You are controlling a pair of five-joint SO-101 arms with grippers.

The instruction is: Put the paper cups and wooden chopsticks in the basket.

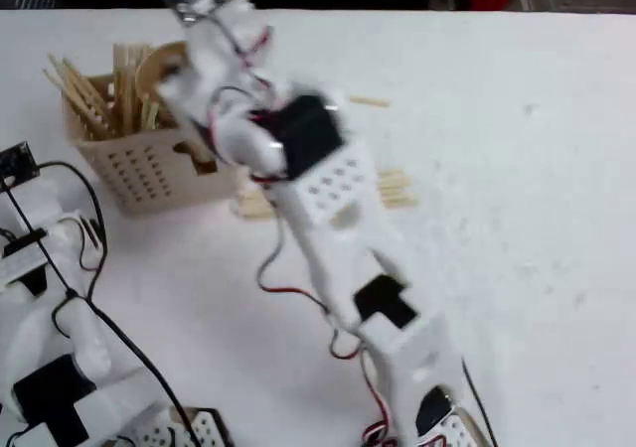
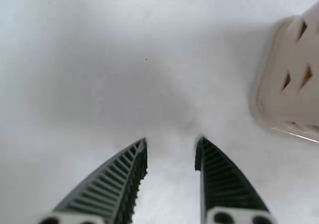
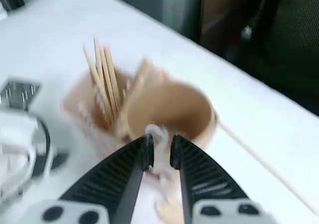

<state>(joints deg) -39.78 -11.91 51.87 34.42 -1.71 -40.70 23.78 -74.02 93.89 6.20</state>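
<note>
The tan perforated basket (image 1: 149, 174) stands at the back left of the table, with several wooden chopsticks (image 1: 89, 94) upright in it. A brown paper cup (image 1: 159, 65) leans inside it. In the right wrist view my right gripper (image 3: 160, 147) hangs over the basket (image 3: 75, 104), fingers nearly together on the near rim of the paper cup (image 3: 174, 109), beside the chopsticks (image 3: 102, 79). My left gripper (image 2: 170, 154) is open over bare table, with the basket's corner (image 2: 289, 79) off to one side. More chopsticks (image 1: 396, 189) lie loose on the table.
A single chopstick (image 1: 370, 100) lies farther back on the white table. The right arm (image 1: 328, 199) stretches from the front edge up across the middle. The left arm's body and cables (image 1: 60, 268) fill the front left corner. Free room spreads to the right.
</note>
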